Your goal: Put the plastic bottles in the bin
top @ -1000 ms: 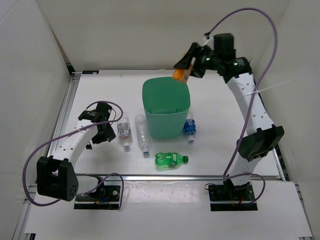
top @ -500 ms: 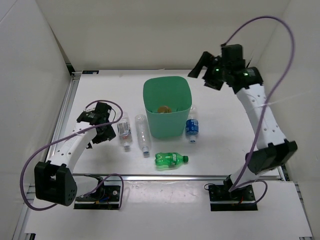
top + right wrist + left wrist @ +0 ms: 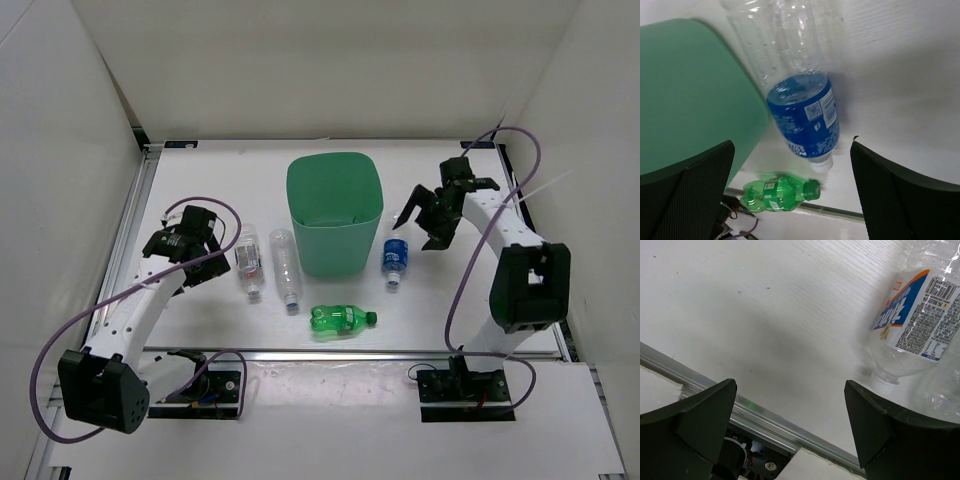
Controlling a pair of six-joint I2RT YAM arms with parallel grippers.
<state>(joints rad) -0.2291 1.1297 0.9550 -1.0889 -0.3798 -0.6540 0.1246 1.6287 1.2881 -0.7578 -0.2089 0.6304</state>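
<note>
The blue-label bottle (image 3: 807,117) lies on the surface (image 3: 450,300) beside the bin (image 3: 335,250), below the right fingers (image 3: 900,200), spread wide; left fingers (image 3: 700,415) are wide apart too. Light, crushable, likely slippery: best gripped across its labelled middle.

Three views: one overhead, two wrist close-ups.
Top external looks down from high at the near edge, whole table (image 3: 230,180) in frame. Left wrist sits low and close, labelled clear bottle (image 3: 920,315) at upper right. Right wrist looks down close, sharing the blue-label bottle (image 3: 807,120), bin (image 3: 685,90) and green bottle (image 3: 777,192) with the overhead.
</note>
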